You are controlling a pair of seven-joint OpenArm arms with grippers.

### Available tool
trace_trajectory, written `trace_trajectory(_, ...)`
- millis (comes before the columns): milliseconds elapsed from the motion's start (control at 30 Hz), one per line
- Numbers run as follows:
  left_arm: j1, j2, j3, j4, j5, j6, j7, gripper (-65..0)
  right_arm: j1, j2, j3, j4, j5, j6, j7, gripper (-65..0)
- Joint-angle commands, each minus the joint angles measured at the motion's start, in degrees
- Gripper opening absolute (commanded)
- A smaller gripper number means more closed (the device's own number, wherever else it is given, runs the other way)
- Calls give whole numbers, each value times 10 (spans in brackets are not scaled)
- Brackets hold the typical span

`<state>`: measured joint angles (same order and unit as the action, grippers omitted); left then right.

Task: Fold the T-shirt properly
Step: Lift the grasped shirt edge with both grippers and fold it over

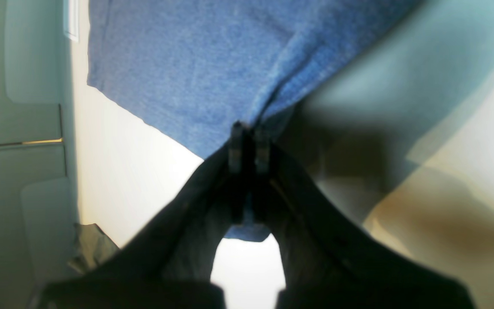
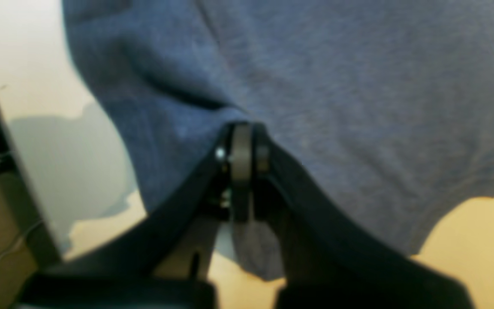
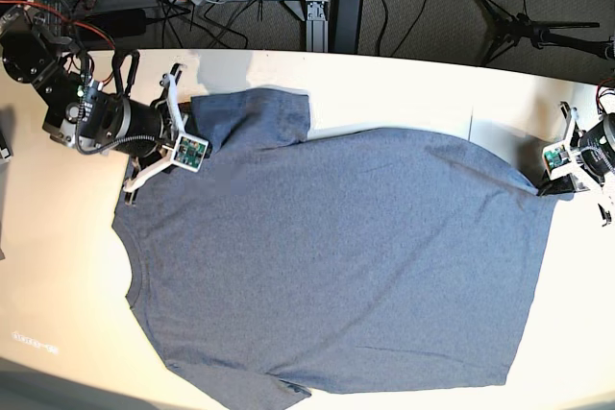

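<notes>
The T-shirt (image 3: 336,256) is spread out with its far side held up, plain side up, over most of the worktop (image 3: 404,88), collar toward the left, hem toward the right. The right gripper (image 2: 242,146) has its jaws closed on cloth at the far-left shoulder, by the far sleeve; the left gripper (image 1: 249,141) has its jaws pinched shut on the far-right hem corner.

Both grips look shallow, taken right at the fabric edge, so a quick lift or uneven pull could let a corner slip out and leave the fold crooked. If the two arms travel at different rates, the cloth could twist or bunch between them. The near edge lies close to the worktop's near rim and might slide off when dragged.

The base view shows the near sleeve right at its bottom edge. Both wrist views are blurred, so whether each grip holds one layer or two I cannot tell.
</notes>
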<state>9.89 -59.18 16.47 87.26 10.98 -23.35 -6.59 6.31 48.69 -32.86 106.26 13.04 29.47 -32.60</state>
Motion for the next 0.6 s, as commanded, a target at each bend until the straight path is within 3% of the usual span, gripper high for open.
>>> trace_trajectory(0, -20, -12, -8, 6, -17, -5, 4, -650, 20, 7, 6, 2, 6, 19, 11, -650)
trace_trajectory(133, -55, -7, -8, 2, -63, -28, 17, -650, 51, -2, 5, -19, 26, 21, 10, -650)
trace_trajectory(333, -90, -5, -7, -38, -91, -30, 17, -650, 96, -36, 4, -76, 44, 34, 10, -650)
trace_trajectory(567, -101, 25, -7, -89, -91, -43, 26, -650, 161, -66, -18, -119, 71, 38, -7, -650)
